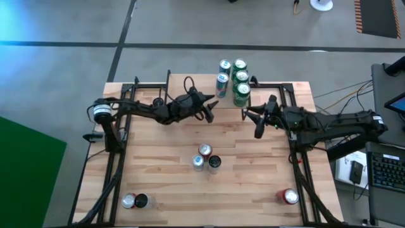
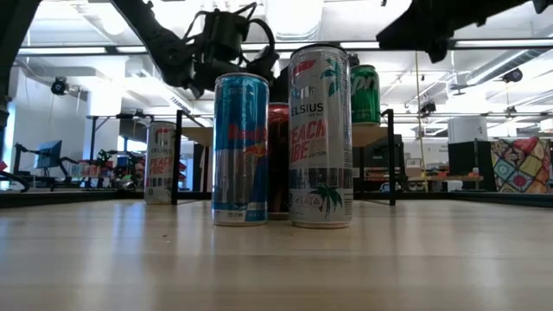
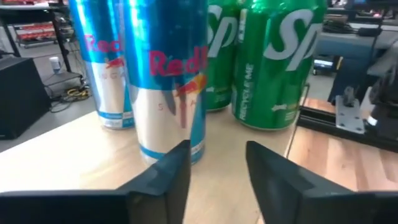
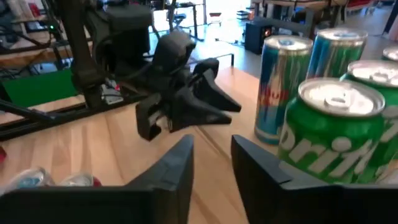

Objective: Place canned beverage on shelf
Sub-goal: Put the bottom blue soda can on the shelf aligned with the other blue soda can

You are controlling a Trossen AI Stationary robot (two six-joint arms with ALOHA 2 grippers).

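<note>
Shelf (image 1: pixel 253 88) at table's 12 o'clock edge holds five cans: two blue Red Bull (image 1: pixel 222 83), three green Sprite (image 1: pixel 241 94). Left gripper (image 1: pixel 207 111) over shelf, fingers parted, empty. Right gripper (image 1: pixel 257 124) near, parted, empty. Six cans left on table: three-can cluster (image 1: pixel 206 158) at centre, pair at 7 o'clock, red can (image 1: pixel 289 196) at 5 o'clock. Roughly half done.
</note>
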